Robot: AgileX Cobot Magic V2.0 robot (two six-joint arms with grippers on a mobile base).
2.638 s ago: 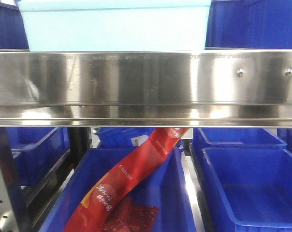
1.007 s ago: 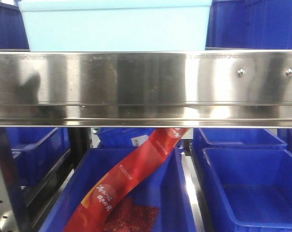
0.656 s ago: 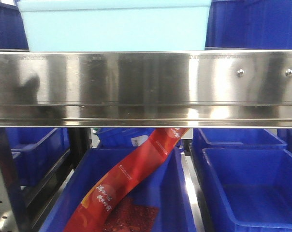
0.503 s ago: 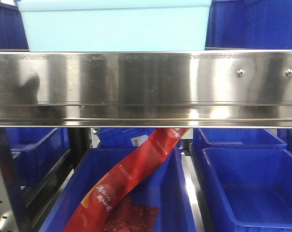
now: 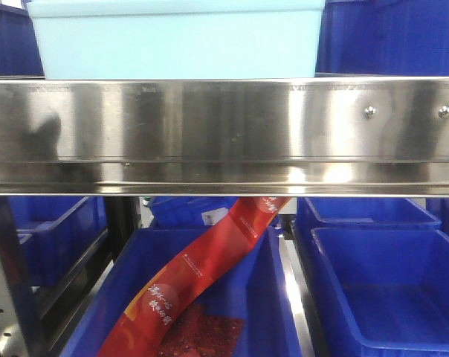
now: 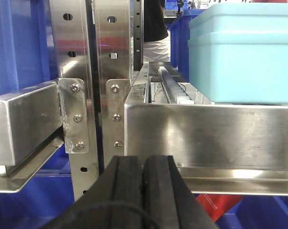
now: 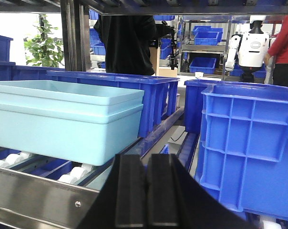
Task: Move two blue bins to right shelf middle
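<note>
A pale blue bin point(image 5: 172, 37) stands on the roller shelf behind the steel front rail point(image 5: 224, 134); it also shows in the left wrist view point(image 6: 244, 52) and the right wrist view point(image 7: 63, 119). A dark blue bin point(image 7: 251, 148) stands to its right on the same shelf point(image 5: 392, 37). My left gripper point(image 6: 143, 164) is shut and empty, in front of the rail near the shelf's left post. My right gripper point(image 7: 146, 162) is shut and empty, level with the gap between the two bins. Neither gripper shows in the front view.
Below the rail, a dark blue bin point(image 5: 232, 297) holds a red package point(image 5: 202, 275), and an empty dark blue bin point(image 5: 388, 290) sits to its right. Steel uprights point(image 6: 77, 95) stand at the left. More blue bins point(image 7: 134, 95), a person point(image 7: 127, 43) and a white robot point(image 7: 251, 47) are behind.
A dark reflection has appeared on the left part of the steel rail since the earliest frame. The bins have not moved.
</note>
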